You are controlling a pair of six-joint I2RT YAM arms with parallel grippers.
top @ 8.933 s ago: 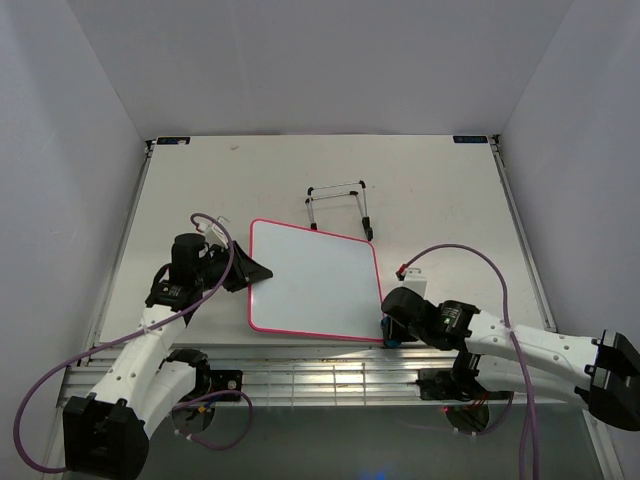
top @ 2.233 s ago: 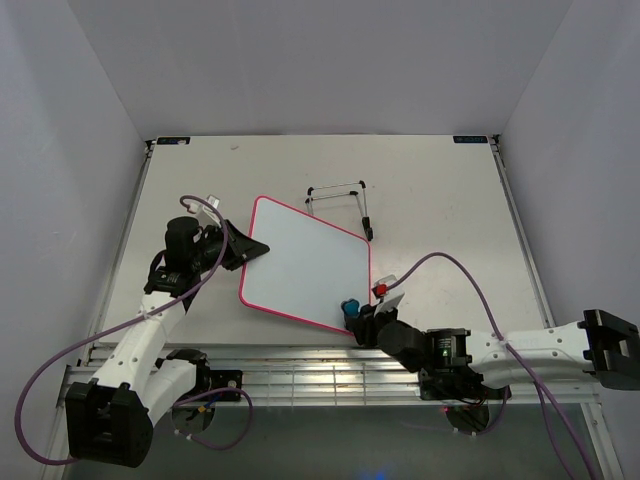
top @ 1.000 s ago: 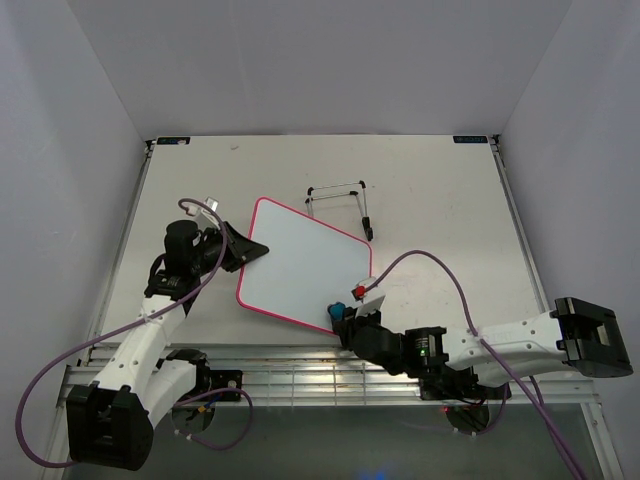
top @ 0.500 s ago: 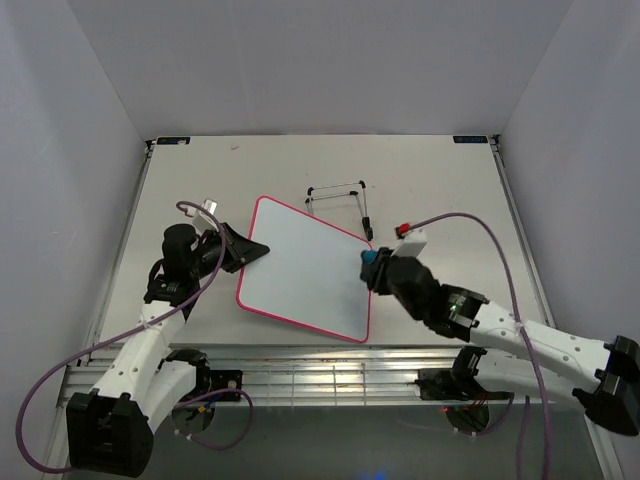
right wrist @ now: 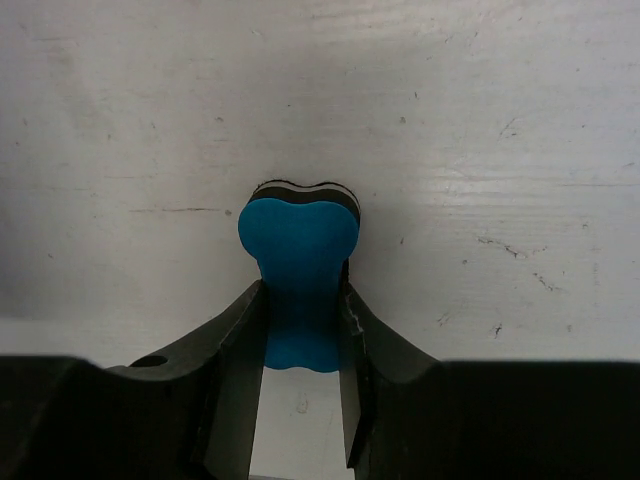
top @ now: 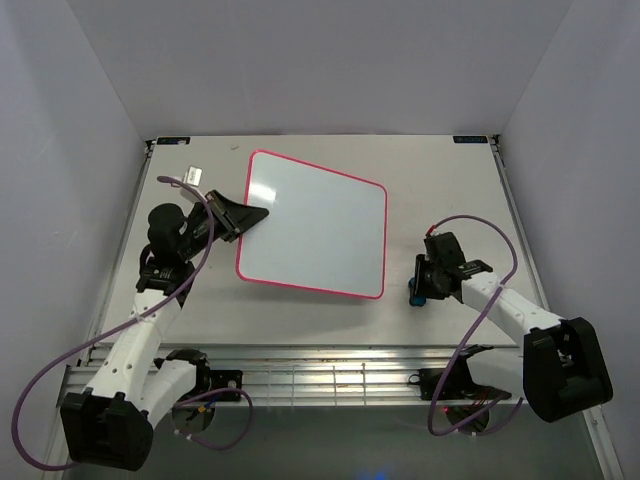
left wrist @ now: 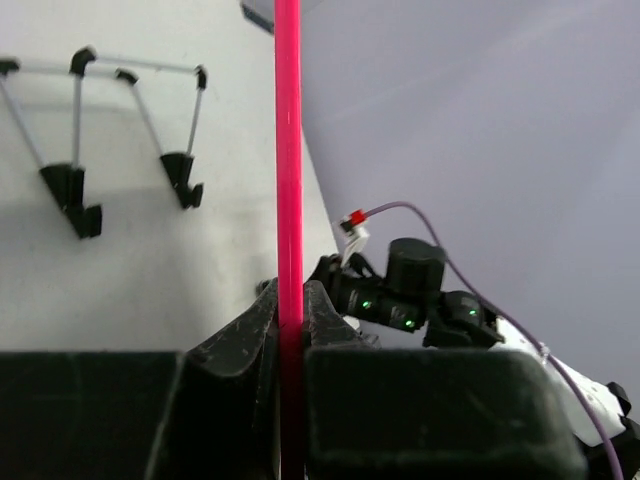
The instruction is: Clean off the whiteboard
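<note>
The whiteboard (top: 315, 225) has a pink-red frame and a blank white face. It is lifted and tilted over the middle of the table. My left gripper (top: 250, 215) is shut on its left edge. In the left wrist view the pink frame edge (left wrist: 288, 150) runs straight up between my jaws (left wrist: 288, 300). My right gripper (top: 416, 292) is to the right of the board, down at the table, shut on the small blue bone-shaped eraser (top: 413, 296). In the right wrist view the eraser (right wrist: 298, 275) sits between my fingers (right wrist: 300, 300), against the table surface.
The thin silver-grey wire stand (left wrist: 80, 190) stands on the table beyond the board; in the top view the board hides it. The right arm (left wrist: 410, 295) shows past the board's edge. Grey walls enclose the table (top: 450, 190) on three sides.
The left gripper has raised the whiteboard and carried it toward the back, covering the stand. The right gripper has moved off the board to the right and down to the table with the eraser.
</note>
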